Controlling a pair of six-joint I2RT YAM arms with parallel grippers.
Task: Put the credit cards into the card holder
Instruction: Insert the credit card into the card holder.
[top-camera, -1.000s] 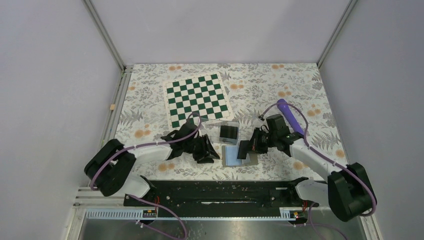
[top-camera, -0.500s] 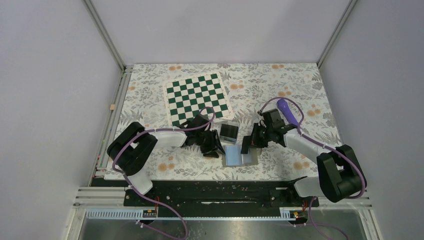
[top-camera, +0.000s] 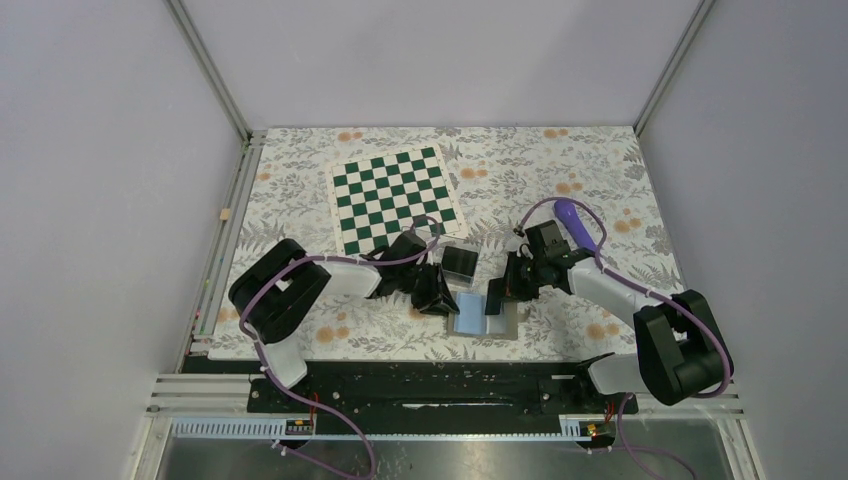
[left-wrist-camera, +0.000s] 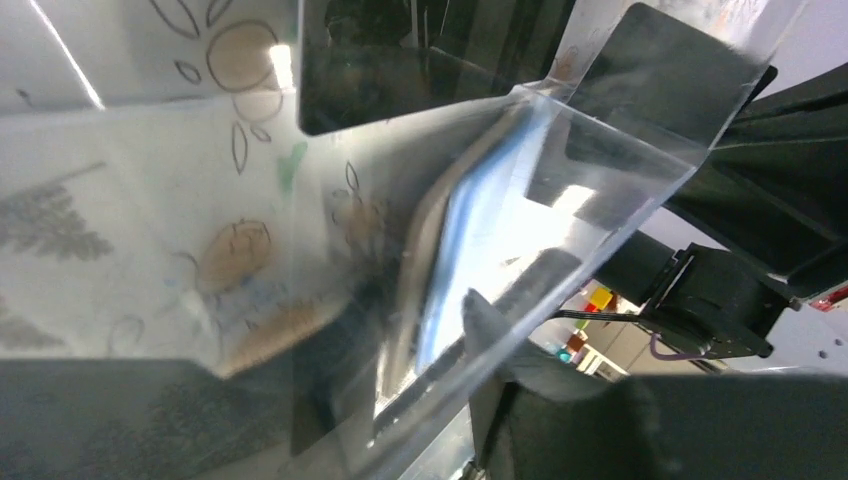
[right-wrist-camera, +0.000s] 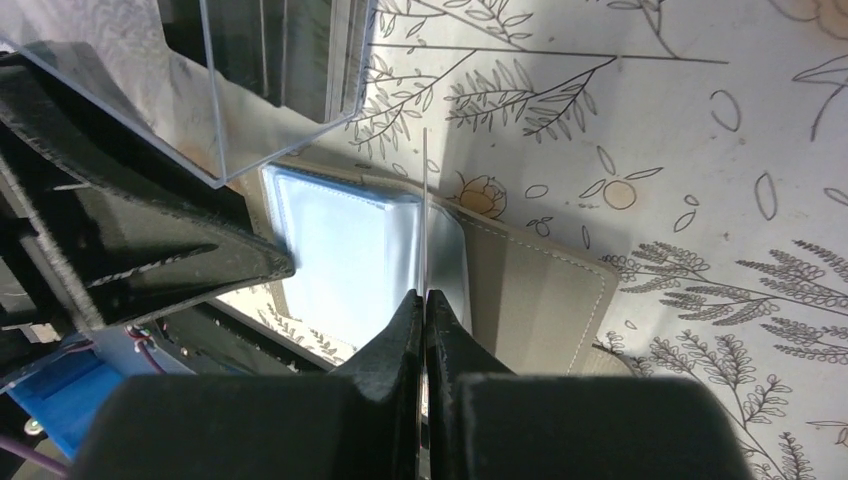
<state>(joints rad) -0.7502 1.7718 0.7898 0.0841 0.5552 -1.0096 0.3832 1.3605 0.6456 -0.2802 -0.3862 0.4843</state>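
The clear card holder (top-camera: 459, 262) stands on the mat with a black card inside it; it also shows in the right wrist view (right-wrist-camera: 270, 90). My left gripper (top-camera: 432, 292) is at its near-left side, open, with a clear wall (left-wrist-camera: 560, 200) running between the jaws. My right gripper (top-camera: 497, 293) is shut on a thin black credit card (right-wrist-camera: 425, 200), seen edge-on and held upright over the open taupe wallet (top-camera: 482, 314) with the light-blue inside (right-wrist-camera: 350, 260). The card is just right of the holder, apart from it.
A green-and-white checkerboard (top-camera: 396, 196) lies behind the holder. A purple object (top-camera: 578, 222) lies behind the right arm. The left gripper's fingers (right-wrist-camera: 130, 230) sit close to the wallet's left edge. Grey walls enclose the floral mat (top-camera: 300, 180).
My left gripper has moved right, up against the card holder. My right gripper has stayed in about the same place over the wallet, still holding the card.
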